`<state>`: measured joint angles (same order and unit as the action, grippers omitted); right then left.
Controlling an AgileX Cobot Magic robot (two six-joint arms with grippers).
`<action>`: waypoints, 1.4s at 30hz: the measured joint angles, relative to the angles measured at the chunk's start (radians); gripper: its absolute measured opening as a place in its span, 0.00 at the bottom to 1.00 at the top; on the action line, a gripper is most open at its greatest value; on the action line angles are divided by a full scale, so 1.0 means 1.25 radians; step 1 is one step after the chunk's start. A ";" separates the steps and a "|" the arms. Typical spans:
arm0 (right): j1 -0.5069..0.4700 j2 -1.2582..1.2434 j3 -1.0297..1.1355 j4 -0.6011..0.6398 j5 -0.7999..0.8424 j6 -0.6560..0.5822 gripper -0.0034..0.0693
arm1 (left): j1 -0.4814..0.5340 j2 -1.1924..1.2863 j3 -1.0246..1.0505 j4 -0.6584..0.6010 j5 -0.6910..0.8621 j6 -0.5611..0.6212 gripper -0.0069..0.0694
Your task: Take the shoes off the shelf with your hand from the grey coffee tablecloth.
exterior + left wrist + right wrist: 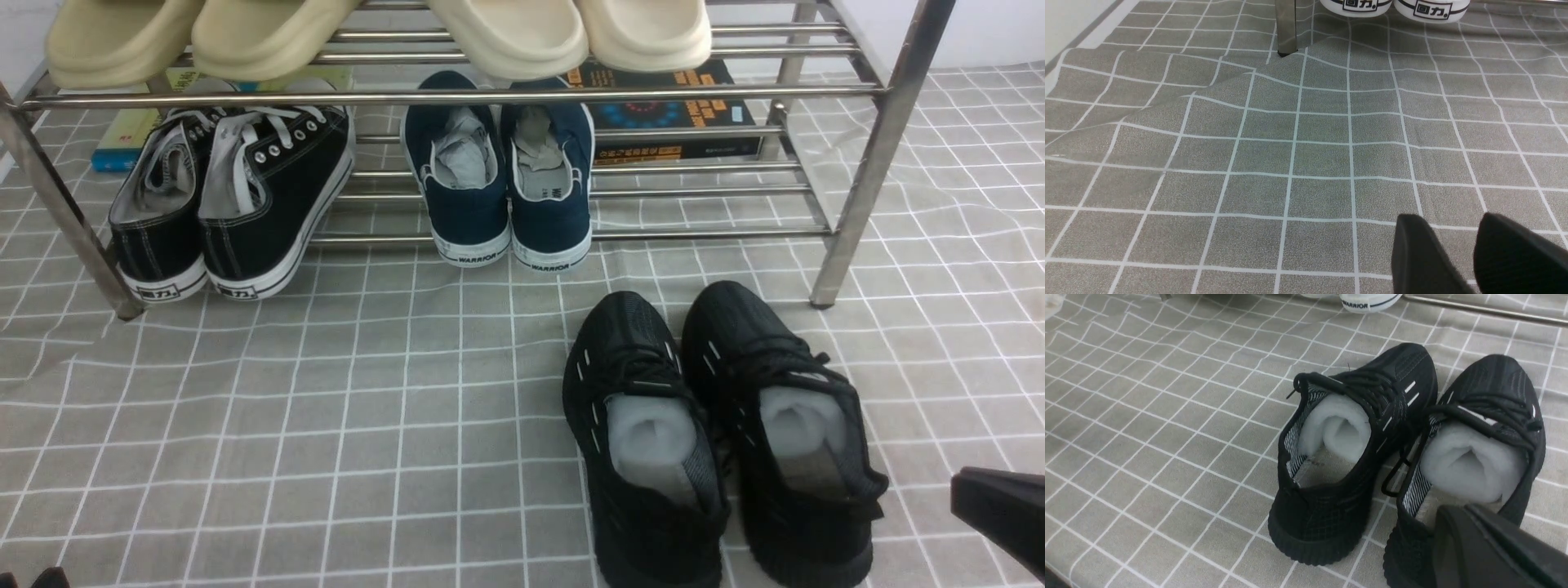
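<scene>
The pair of black mesh shoes stands side by side on the grey grid tablecloth (326, 408), in front of the silver shelf (457, 96), toes toward it. The left shoe (645, 441) and right shoe (784, 433) hold pale stuffing. They also show in the right wrist view, the left shoe (1331, 522) and the right shoe (1494, 379). My right gripper (1000, 506) is shut and empty, off to the right of the right shoe's heel (1453, 526). My left gripper (1451, 220) is open and empty over bare cloth at the far left.
On the shelf's lower tier stand black canvas sneakers (229, 196) and navy WARRIOR shoes (502, 180), with books (678, 106) behind. Beige slippers (506, 33) sit on the top tier. A shelf leg (865, 180) stands close to the right shoe's toe. The cloth is wrinkled near the left leg (1286, 28).
</scene>
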<state>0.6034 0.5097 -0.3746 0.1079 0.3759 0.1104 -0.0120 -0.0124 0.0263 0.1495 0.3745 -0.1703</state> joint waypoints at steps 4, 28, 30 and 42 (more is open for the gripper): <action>0.000 0.000 0.000 0.000 0.004 -0.001 0.03 | 0.000 0.000 0.000 0.000 0.001 0.000 0.40; -0.278 -0.313 0.189 -0.131 0.040 -0.027 0.04 | 0.004 0.000 0.000 0.000 0.001 0.000 0.40; -0.326 -0.366 0.240 -0.133 0.042 -0.031 0.04 | 0.004 0.000 0.000 0.000 0.001 0.000 0.40; -0.449 -0.416 0.308 -0.112 0.021 -0.034 0.05 | 0.004 -0.001 0.000 0.000 0.001 0.000 0.40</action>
<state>0.0420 -0.0102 0.0108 -0.0316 0.4015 0.0684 -0.0068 -0.0133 0.0263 0.1495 0.3754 -0.1703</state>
